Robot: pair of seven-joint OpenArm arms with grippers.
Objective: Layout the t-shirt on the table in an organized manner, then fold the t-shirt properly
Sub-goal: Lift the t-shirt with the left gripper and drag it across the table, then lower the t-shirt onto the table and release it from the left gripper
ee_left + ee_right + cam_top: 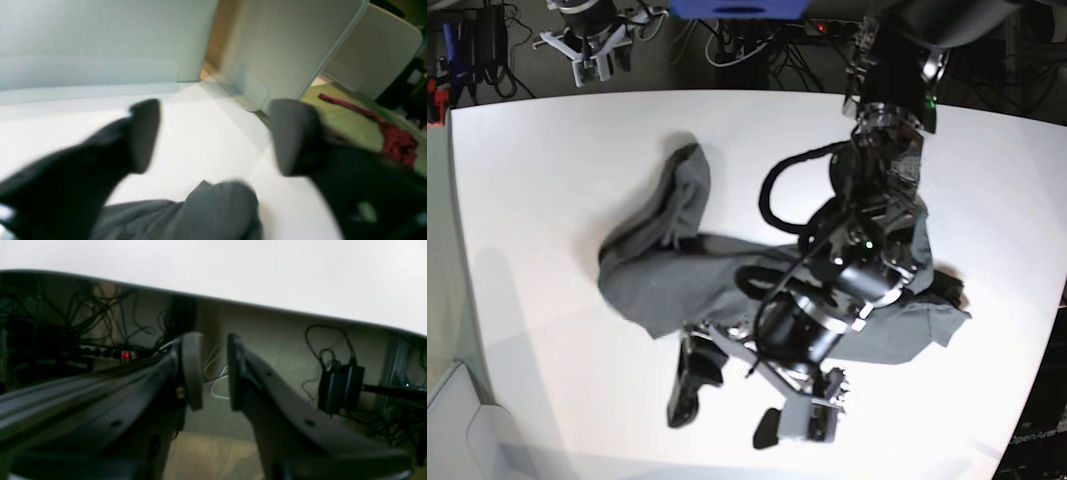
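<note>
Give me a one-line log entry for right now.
left gripper: open, above t-shirt | right gripper: parted, empty, off table edge | t-shirt: crumpled, not laid flat

Crumpled t-shirt [667,270] on white table [537,180]

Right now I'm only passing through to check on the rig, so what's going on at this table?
A two-armed robot is working on a dark grey t-shirt, which lies crumpled on the white table, not yet spread flat. The left gripper hangs over the shirt's near edge with jaws wide apart, holding nothing. The right gripper is parked off the table's far edge, jaws slightly apart and empty.
</note>
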